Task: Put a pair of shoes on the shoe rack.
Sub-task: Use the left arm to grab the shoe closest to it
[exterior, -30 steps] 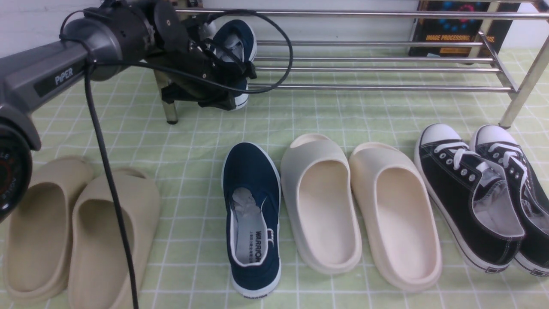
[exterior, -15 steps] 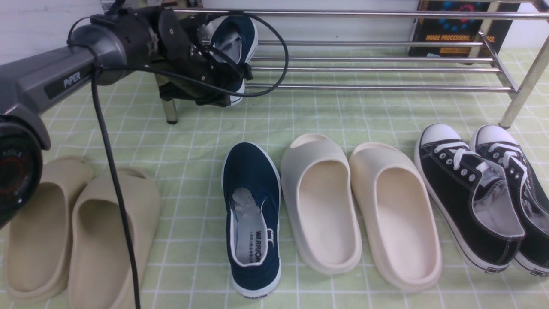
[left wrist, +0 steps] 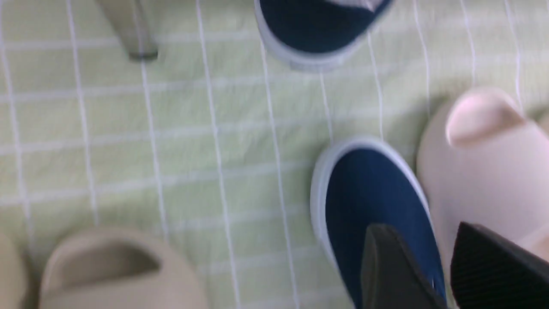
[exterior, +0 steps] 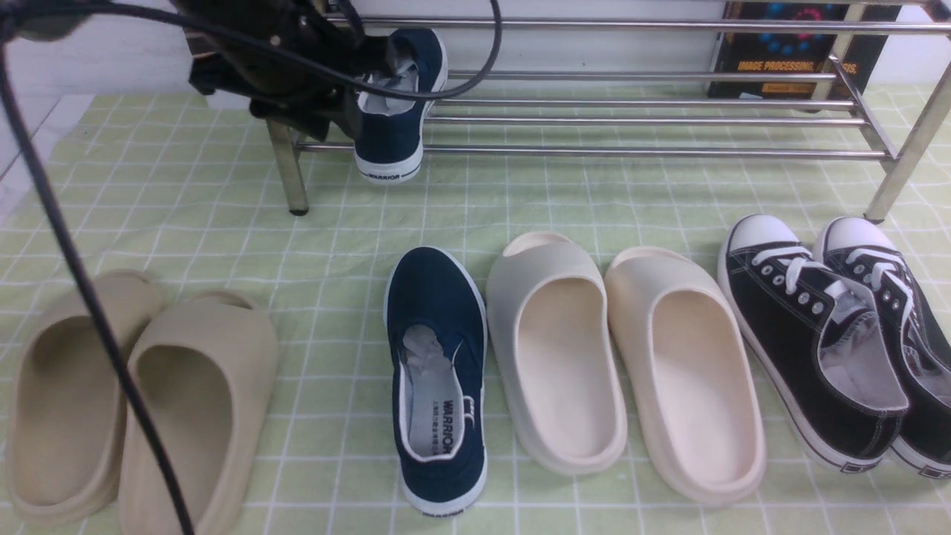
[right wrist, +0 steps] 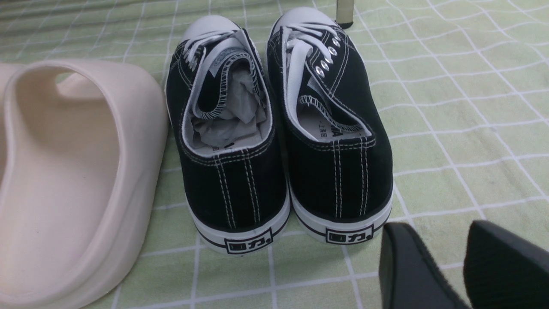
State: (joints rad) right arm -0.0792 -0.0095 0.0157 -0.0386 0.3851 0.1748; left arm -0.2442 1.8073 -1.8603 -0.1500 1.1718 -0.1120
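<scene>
Left claw (left wrist: pixel 422 231) released, empty; navy shoe (exterior: pixel 390 134) overhangs the rack (exterior: pixel 654 152) front, my cable (exterior: pixel 496 37) could snag it off.

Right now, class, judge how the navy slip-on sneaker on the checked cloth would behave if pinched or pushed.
The navy slip-on sneaker has a soft-looking canvas collar that would probably fold under a pinch. Crumpled paper inside may keep the toe firm. Its flat rubber sole likely grips, so pushing might wrinkle the checked cloth.
</scene>
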